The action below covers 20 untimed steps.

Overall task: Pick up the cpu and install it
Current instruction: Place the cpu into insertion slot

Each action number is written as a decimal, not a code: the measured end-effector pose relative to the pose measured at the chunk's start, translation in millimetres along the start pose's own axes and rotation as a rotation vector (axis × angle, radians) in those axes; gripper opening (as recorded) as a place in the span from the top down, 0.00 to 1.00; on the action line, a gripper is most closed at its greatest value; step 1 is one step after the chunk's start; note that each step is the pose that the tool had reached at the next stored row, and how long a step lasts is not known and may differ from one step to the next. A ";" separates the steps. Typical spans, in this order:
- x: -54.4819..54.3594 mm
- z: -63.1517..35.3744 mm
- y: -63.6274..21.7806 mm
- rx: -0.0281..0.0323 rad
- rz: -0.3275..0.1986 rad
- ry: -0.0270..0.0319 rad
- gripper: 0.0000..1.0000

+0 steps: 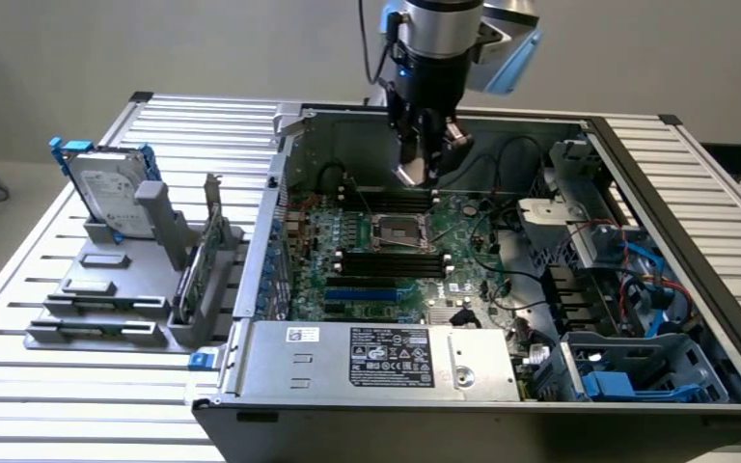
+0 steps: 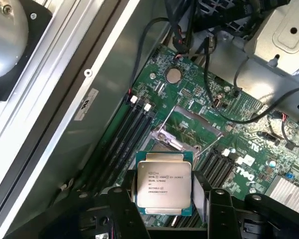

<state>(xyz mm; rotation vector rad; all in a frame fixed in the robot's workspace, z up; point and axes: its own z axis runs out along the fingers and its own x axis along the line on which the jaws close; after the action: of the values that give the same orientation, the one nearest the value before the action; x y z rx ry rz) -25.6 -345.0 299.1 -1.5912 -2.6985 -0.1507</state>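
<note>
The hand (image 1: pixel 420 169) hangs over the far side of an open computer case (image 1: pixel 281 371), its fingers pinching the cpu (image 2: pixel 163 183) by two opposite edges, above the motherboard (image 2: pixel 249 149) and short of the socket (image 1: pixel 399 230). The chip's silver lid reads "intel" and "XEON"; the finer lines are too small to read. The writing on a black label (image 1: pixel 393 355) at the near end can't be read. The case sits on a ribbed aluminium counter (image 1: pixel 62 405), with a plain grey wall behind.
</note>
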 end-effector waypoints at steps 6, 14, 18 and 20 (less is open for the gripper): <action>-0.1 1.4 -0.1 -0.0007 0.088 -0.0049 0.45; -0.2 3.5 -0.3 -0.0017 0.206 -0.0114 0.45; -0.2 4.6 -0.4 -0.0022 0.265 -0.0146 0.45; -0.3 5.4 -0.4 -0.0025 0.296 -0.0163 0.45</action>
<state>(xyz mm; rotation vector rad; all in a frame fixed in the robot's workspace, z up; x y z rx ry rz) -25.6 -345.0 293.8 -1.9734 -2.4351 -0.1382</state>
